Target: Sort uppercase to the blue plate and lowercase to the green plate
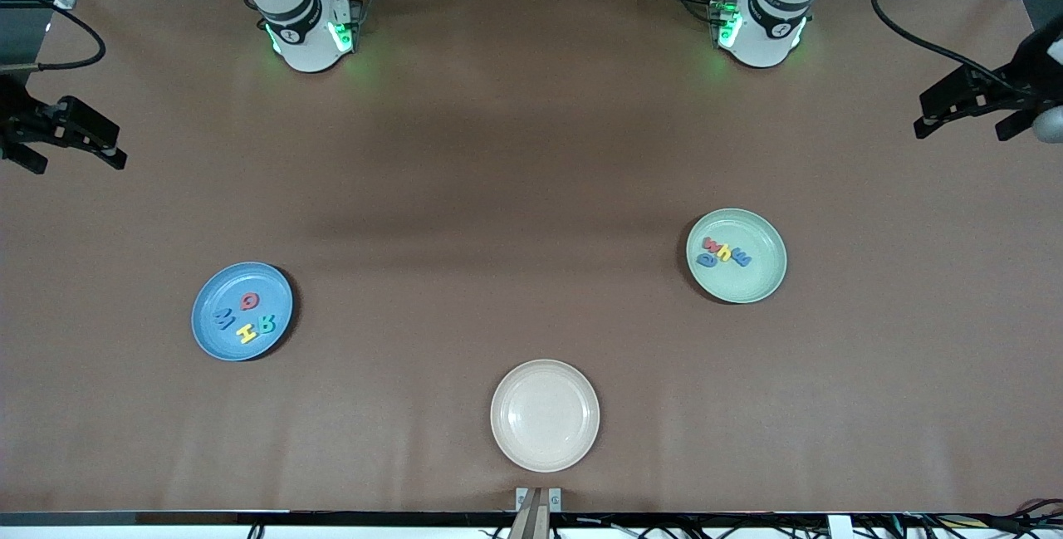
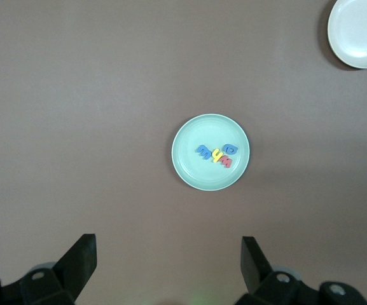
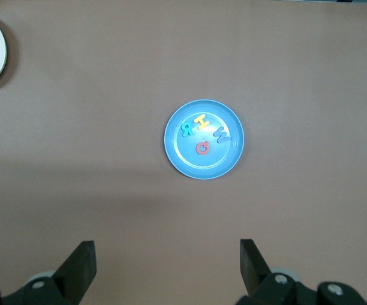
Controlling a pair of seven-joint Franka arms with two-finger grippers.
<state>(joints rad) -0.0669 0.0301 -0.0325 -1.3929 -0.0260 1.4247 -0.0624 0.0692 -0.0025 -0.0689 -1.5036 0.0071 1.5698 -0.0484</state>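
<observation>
The uppercase letters lie on the blue plate [image 1: 241, 277] toward the right arm's end: red Q [image 1: 249, 301], blue M [image 1: 222, 319], yellow H [image 1: 247, 331], teal R [image 1: 265, 323]. The lowercase letters lie on the green plate [image 1: 751, 227] toward the left arm's end: blue a [image 1: 707, 258], red w [image 1: 712, 244], yellow h [image 1: 725, 252], blue m [image 1: 742, 257]. My right gripper [image 1: 76, 162] hangs open and empty high over the table's edge, looking down on the blue plate [image 3: 199, 168]. My left gripper [image 1: 963, 130] is open and empty likewise, with the green plate [image 2: 202, 175] below it.
A cream plate [image 1: 544, 414] with nothing on it sits nearest the front camera, midway between the two ends. Bare brown table surrounds all three plates. Both arm bases stand along the table's back edge.
</observation>
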